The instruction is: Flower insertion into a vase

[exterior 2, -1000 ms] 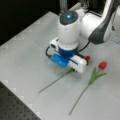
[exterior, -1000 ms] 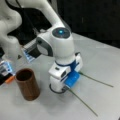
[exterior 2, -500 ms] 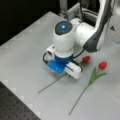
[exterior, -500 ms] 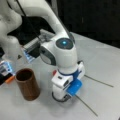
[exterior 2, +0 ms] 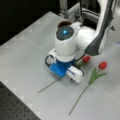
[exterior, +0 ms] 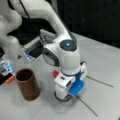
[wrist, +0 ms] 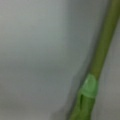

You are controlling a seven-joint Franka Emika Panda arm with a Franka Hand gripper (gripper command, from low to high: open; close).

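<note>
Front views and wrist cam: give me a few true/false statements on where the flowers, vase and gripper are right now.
1. Both flowers lie on the table. True: one flower runs under the gripper, the other flower lies beside it in a front view.
2. A flower already stands in the vase. False: the vase opening shows no stem.
3. The vase stands upright. True.
4. The gripper hangs over the vase. False: it is low over a flower stem, away from the vase.
5. The wrist view shows a green stem close up. True.
</note>
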